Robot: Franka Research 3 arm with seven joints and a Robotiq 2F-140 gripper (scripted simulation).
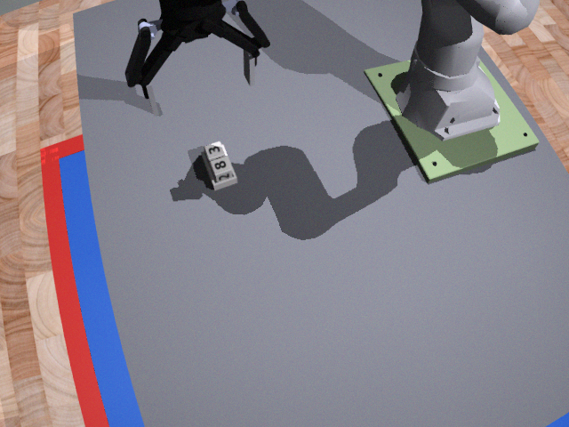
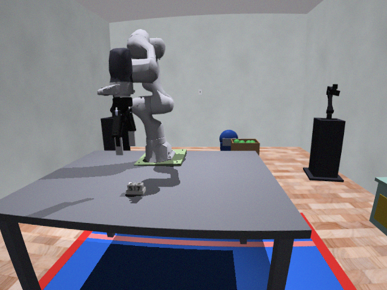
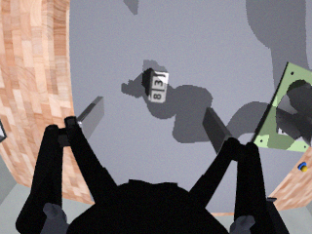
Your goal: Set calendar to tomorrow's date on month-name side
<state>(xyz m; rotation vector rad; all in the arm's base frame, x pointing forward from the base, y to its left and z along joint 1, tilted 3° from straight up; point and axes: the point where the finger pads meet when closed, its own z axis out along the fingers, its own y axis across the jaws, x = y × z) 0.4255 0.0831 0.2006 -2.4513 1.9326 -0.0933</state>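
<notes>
the end effector [image 1: 202,99] [image 2: 124,146] [image 3: 154,110] is released; the cubes [image 1: 218,157] [image 2: 134,186] [image 3: 158,88] are probably light and rigid, best gripped singly across opposite exposed faces above the tray [image 1: 225,184] [image 2: 135,193].

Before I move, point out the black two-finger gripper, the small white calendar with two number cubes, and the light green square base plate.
Black two-finger gripper [image 1: 204,99] [image 2: 124,145] [image 3: 154,110]: top, exterior, wrist; midway between fingertips.
Small white calendar [image 1: 220,164] [image 2: 135,187] [image 3: 158,88]: same views; its cubes.
Light green base plate [image 1: 429,172] [image 2: 179,159] [image 3: 268,128]: same views; bare surface.

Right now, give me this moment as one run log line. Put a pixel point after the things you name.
gripper [image 1: 203,99] [image 2: 124,146] [image 3: 154,110]: open, holding nothing | calendar [image 1: 220,166] [image 2: 135,189] [image 3: 158,88]: on table, clear of fingers | top digits: 8, 3
</notes>
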